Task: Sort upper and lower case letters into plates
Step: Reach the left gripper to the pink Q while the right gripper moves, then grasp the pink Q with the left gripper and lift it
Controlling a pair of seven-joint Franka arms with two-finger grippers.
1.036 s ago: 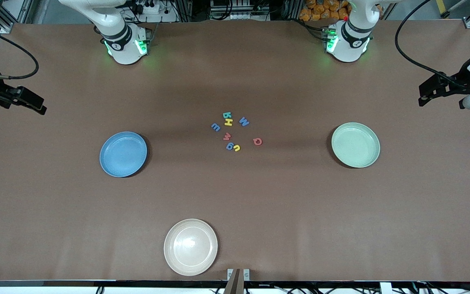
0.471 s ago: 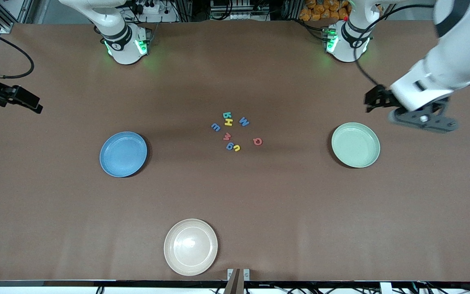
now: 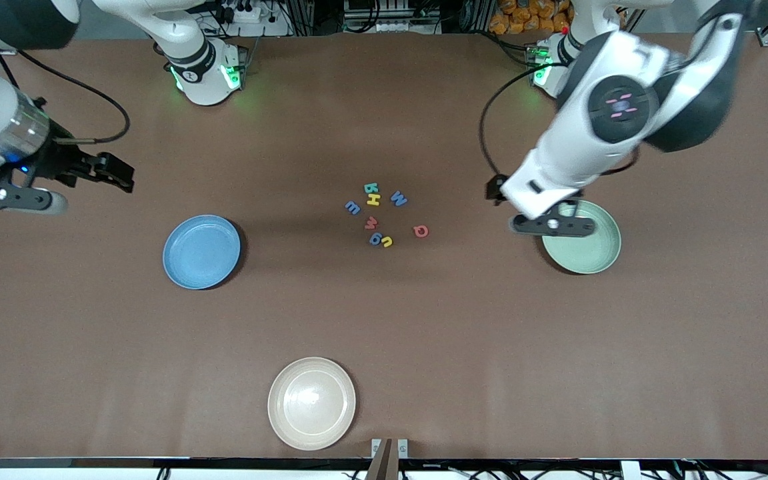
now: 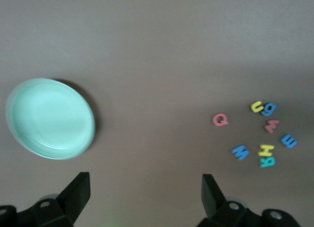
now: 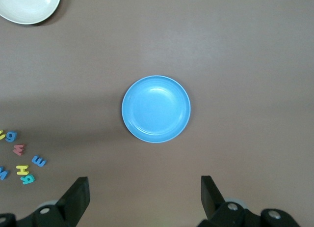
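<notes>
Both arms are now swung inward: the left gripper [image 3: 551, 225] is held open beside the mint plate [image 3: 591, 250], the right gripper [image 3: 7, 197] open near the blue plate [image 3: 201, 251]. The letters [image 3: 384, 217], lying between the plates, are judged light and thin, best pinched at the edges.

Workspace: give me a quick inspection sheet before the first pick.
Surface: brown table, flat.
Job's things: eight letters clustered mid-table, none plated; blue plate toward the right arm's end, mint plate toward the left arm's end, both empty.
Clutter: cream plate, nearest the front camera, empty.
Grippers: left tool open, beside the mint plate; right tool open, near the blue plate.
Cables: black cables on both arms, off the table.
Surroundings: equipment and cables beyond the table's far edge.
</notes>
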